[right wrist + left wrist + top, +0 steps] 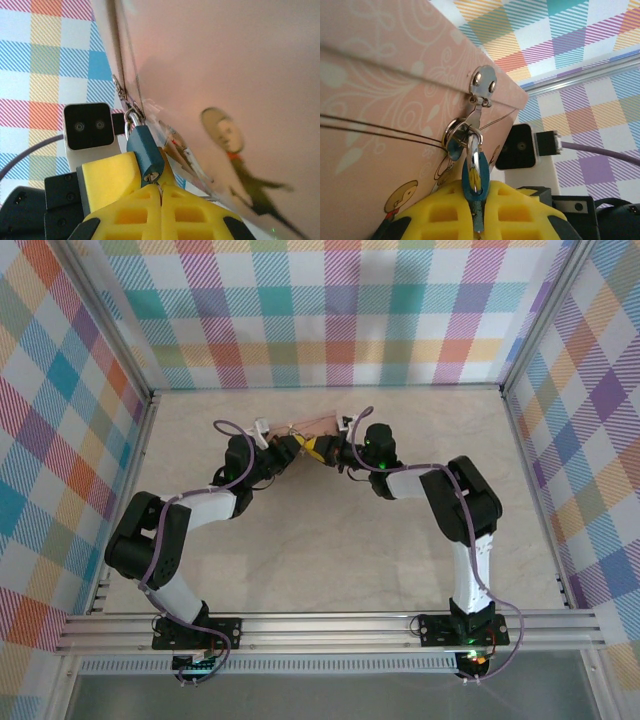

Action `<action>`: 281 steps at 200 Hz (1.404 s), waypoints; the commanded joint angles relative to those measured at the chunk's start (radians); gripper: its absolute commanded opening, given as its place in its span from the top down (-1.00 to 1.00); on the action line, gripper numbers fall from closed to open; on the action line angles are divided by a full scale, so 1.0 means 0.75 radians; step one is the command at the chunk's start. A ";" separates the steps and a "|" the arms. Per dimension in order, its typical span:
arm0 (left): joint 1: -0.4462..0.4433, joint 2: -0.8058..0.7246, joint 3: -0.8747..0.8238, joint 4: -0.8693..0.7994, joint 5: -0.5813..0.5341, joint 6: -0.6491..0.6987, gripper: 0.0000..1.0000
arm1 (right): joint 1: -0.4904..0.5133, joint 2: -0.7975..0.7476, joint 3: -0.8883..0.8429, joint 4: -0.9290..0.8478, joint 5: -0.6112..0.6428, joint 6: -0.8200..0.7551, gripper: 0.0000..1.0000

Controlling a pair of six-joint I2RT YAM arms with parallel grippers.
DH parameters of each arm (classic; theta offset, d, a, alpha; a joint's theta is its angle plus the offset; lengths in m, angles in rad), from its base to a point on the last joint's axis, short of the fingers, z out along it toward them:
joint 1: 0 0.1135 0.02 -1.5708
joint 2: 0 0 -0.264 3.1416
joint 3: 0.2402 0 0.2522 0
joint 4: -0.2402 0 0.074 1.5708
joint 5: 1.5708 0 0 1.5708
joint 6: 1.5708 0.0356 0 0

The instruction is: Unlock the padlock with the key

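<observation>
The small blue-teal padlock (476,186) hangs by its silver shackle (473,149) from the hasp of the pink tin (380,100). My left gripper (479,202) is shut on the padlock body, yellow fingers on both sides. In the right wrist view the padlock (144,147) points its keyhole end at my right gripper (161,189). That gripper is shut on the key (160,183), of which only a thin metal sliver shows, its tip at the keyhole. In the top view the left gripper (296,448) and right gripper (326,452) meet just in front of the tin (312,424).
The pink tin (225,75) hangs tilted above the back middle of the table (330,560), close behind both grippers. Plaid walls (330,310) enclose the back and sides. The right wrist's camera block (517,147) sits just behind the padlock.
</observation>
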 commanded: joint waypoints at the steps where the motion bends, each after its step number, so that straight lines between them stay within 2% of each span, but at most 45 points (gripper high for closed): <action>1: -0.104 -0.026 0.004 0.034 0.326 0.021 0.90 | 0.064 0.085 0.153 0.248 -0.062 0.244 1.00; 31: -0.109 -0.018 0.000 0.044 0.357 0.025 0.92 | 0.072 -0.021 0.137 -0.049 -0.082 0.064 1.00; 71: -0.117 -0.002 0.006 0.061 0.380 0.021 0.93 | 0.070 0.007 0.118 0.057 -0.116 0.160 1.00; 95: -0.117 -0.001 0.008 0.038 0.387 0.024 0.93 | 0.069 -0.011 0.077 0.014 -0.140 0.121 0.99; 148: -0.115 0.021 -0.021 -0.058 0.323 0.083 0.91 | 0.000 -0.137 -0.194 -0.025 -0.160 -0.004 0.66; 171: -0.115 0.056 -0.024 -0.052 0.314 0.081 0.90 | -0.036 -0.233 -0.313 -0.132 -0.184 -0.115 0.48; 197: -0.119 0.078 -0.026 -0.028 0.308 0.062 0.90 | -0.062 -0.386 -0.414 -0.390 -0.197 -0.329 0.40; 210: -0.126 0.084 -0.025 -0.032 0.305 0.058 0.89 | -0.067 -0.482 -0.422 -0.673 -0.162 -0.520 0.40; 223: -0.138 0.089 -0.021 -0.044 0.305 0.054 0.89 | -0.058 -0.583 -0.402 -0.968 -0.074 -0.731 0.39; 240: -0.157 0.094 -0.010 -0.083 0.306 0.054 0.89 | -0.052 -0.682 -0.374 -1.220 0.034 -0.923 0.38; 268: -0.178 0.097 -0.001 -0.098 0.292 0.041 0.88 | -0.010 -0.770 -0.292 -1.539 0.256 -1.192 0.36; 281: -0.182 0.096 0.007 -0.115 0.284 0.038 0.88 | 0.017 -0.798 -0.267 -1.617 0.361 -1.288 0.34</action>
